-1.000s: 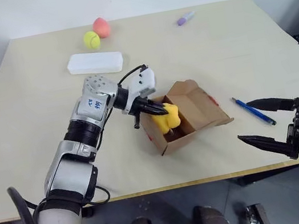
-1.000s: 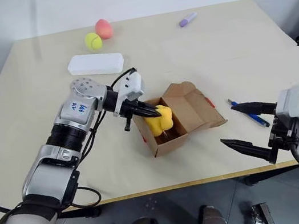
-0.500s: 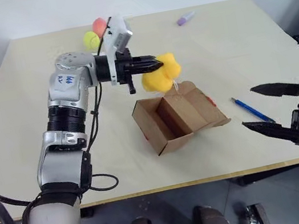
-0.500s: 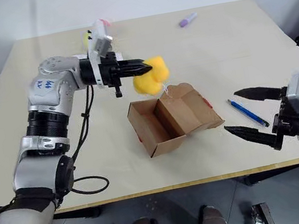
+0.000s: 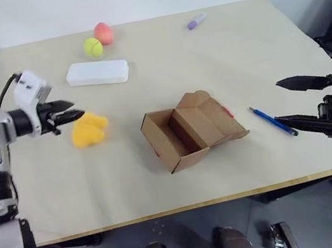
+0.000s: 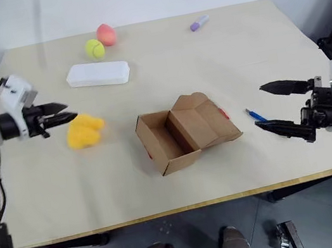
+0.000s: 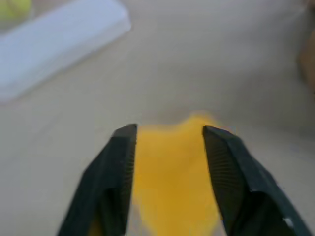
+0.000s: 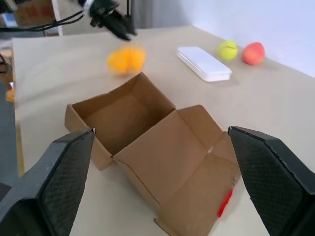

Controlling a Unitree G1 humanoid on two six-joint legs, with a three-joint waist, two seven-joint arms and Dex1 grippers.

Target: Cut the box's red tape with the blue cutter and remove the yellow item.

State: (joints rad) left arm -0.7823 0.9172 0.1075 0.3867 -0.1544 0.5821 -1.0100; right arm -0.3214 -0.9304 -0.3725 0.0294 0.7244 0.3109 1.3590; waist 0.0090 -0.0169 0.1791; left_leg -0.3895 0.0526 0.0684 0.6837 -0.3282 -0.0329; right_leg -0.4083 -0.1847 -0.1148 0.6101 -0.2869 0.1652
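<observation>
We see the lumpy yellow item (image 5: 88, 130) on the table (image 5: 161, 60); our left gripper (image 5: 73, 116) stands parted beside it, holding nothing.

The yellow item (image 7: 174, 172) is a soft blur in the left wrist view, its lower part cut off at the picture's edge, so it is unclear whether the left gripper (image 7: 167, 140) touches it. The blue cutter (image 6: 256, 116) is partly hidden behind the right gripper (image 6: 266, 106). The red tape (image 5: 228, 112) shows as a mere sliver beside the box (image 5: 189, 129).
</observation>
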